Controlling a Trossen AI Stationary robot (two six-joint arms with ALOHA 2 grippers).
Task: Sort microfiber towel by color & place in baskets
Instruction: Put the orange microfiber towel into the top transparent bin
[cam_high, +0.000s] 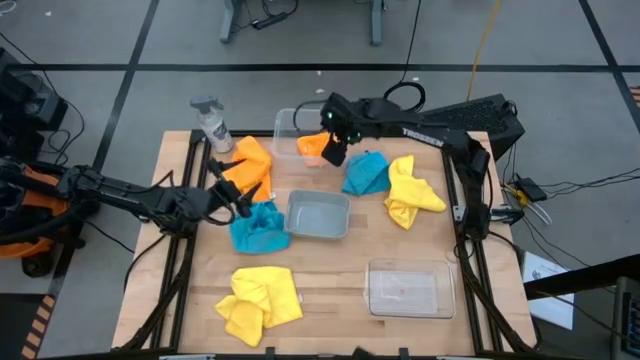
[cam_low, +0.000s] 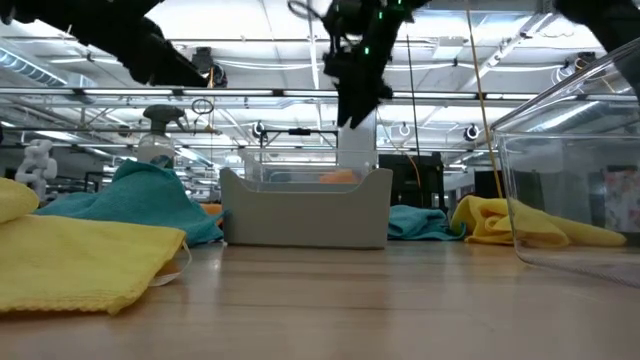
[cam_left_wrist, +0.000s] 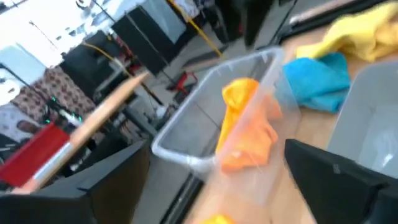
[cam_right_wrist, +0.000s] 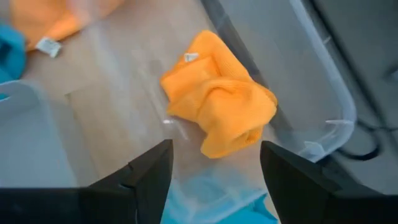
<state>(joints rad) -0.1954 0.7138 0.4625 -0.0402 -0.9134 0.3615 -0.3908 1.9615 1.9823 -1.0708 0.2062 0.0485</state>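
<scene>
One orange towel (cam_high: 312, 145) (cam_right_wrist: 217, 106) lies crumpled inside the far see-through basket (cam_high: 288, 127). My right gripper (cam_high: 335, 143) (cam_right_wrist: 214, 165) hovers open just above it, fingers clear of the cloth. A second orange towel (cam_high: 250, 165) lies on the table by the spray bottle. My left gripper (cam_high: 238, 200) (cam_left_wrist: 214, 180) is open and raised between that towel and a blue towel (cam_high: 260, 230). Another blue towel (cam_high: 366, 173) and a yellow one (cam_high: 412, 190) lie right of centre. A second yellow towel (cam_high: 260, 298) sits near the front edge.
A small greyish basket (cam_high: 318, 216) stands mid-table and a larger see-through basket (cam_high: 410, 288) near the front right. A spray bottle (cam_high: 212, 122) stands at the far left corner. Black frame rails (cam_high: 462, 200) run along both table sides. Bare wood shows at the front centre.
</scene>
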